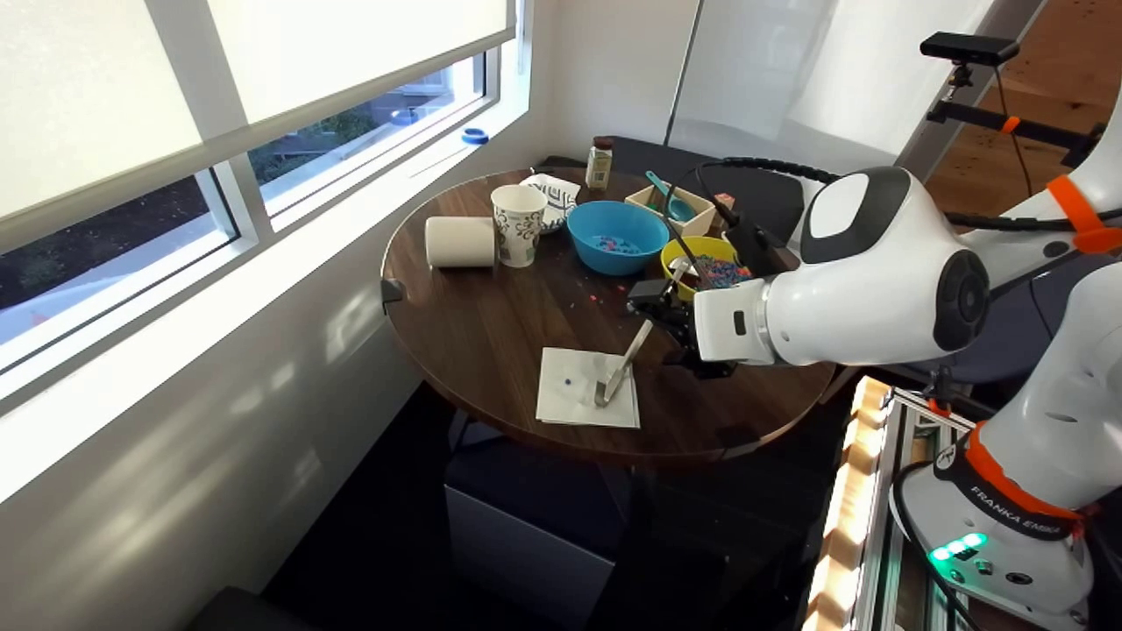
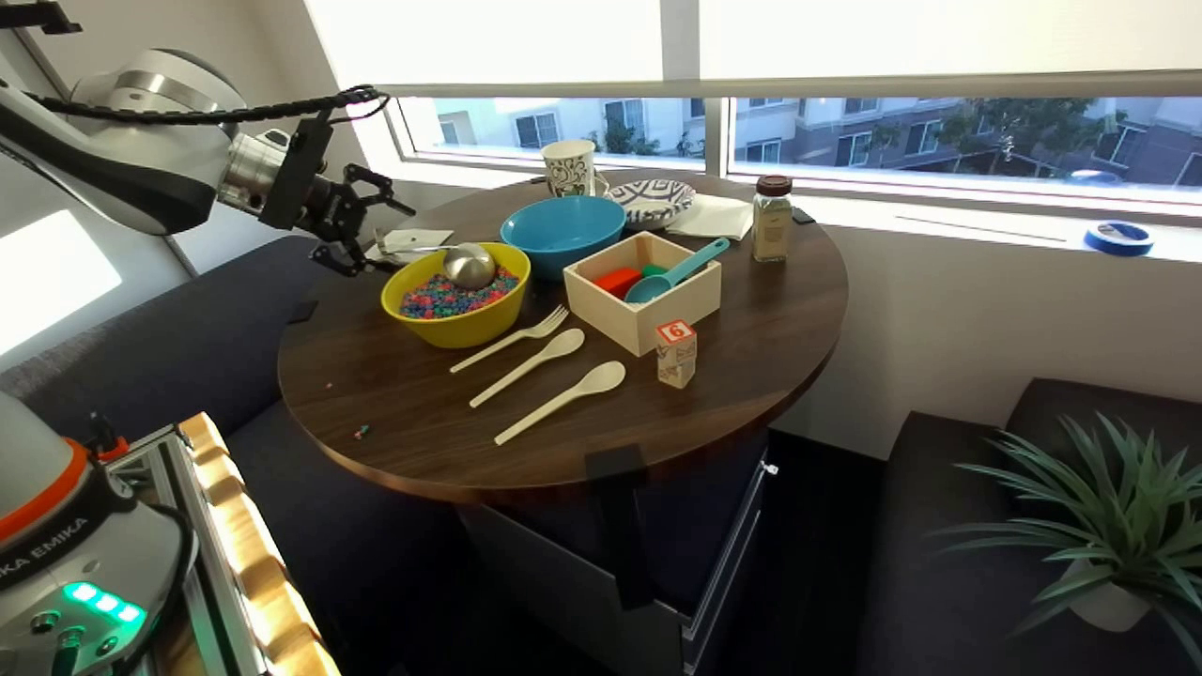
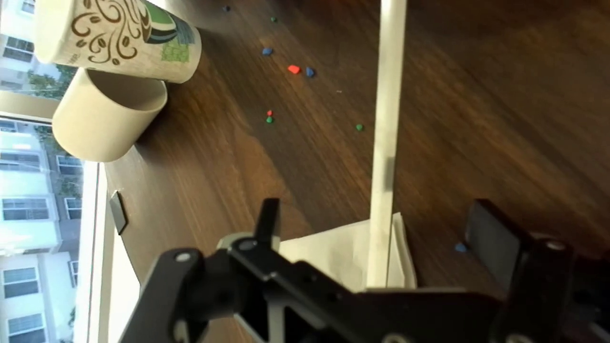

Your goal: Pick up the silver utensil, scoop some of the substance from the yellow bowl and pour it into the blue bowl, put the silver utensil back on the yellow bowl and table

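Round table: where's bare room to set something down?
Free: between the cream cylinder and the napkin under the silver utensil's handle; or between the jar, the block marked 6 and the table's edge. Crowded: around the blue bowl, with the yellow bowl and wooden box close by.

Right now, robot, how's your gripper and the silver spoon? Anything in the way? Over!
Gripper open, holding nothing. Silver spoon's head in yellow bowl; wrist view shows handle between the fingers. Nothing seems to block a grab.

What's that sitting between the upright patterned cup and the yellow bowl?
The blue bowl sits between the patterned cup and the yellow bowl; both exterior views show it.
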Action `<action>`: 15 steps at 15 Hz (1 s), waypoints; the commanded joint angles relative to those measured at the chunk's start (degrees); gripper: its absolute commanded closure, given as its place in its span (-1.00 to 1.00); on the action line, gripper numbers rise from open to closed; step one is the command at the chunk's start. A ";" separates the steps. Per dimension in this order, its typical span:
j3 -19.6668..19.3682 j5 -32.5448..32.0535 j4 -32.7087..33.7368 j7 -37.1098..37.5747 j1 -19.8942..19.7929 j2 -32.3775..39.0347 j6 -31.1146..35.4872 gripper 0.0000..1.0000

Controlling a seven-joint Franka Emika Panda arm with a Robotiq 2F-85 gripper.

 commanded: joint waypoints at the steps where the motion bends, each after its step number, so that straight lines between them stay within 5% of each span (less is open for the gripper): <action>1: 0.36 -6.15 0.04 4.58 0.21 0.12 -0.03 -1.00; 11: 0.50 -19.42 -0.07 14.03 -1.28 2.62 -6.09 -1.00; 12: -2.53 -19.98 -0.13 14.17 1.61 3.19 -7.90 -0.93; 13: -2.77 -21.10 -0.18 15.15 1.76 3.70 -9.52 -0.63; 15: -3.45 -22.26 -0.19 16.26 2.32 4.74 -12.09 -0.38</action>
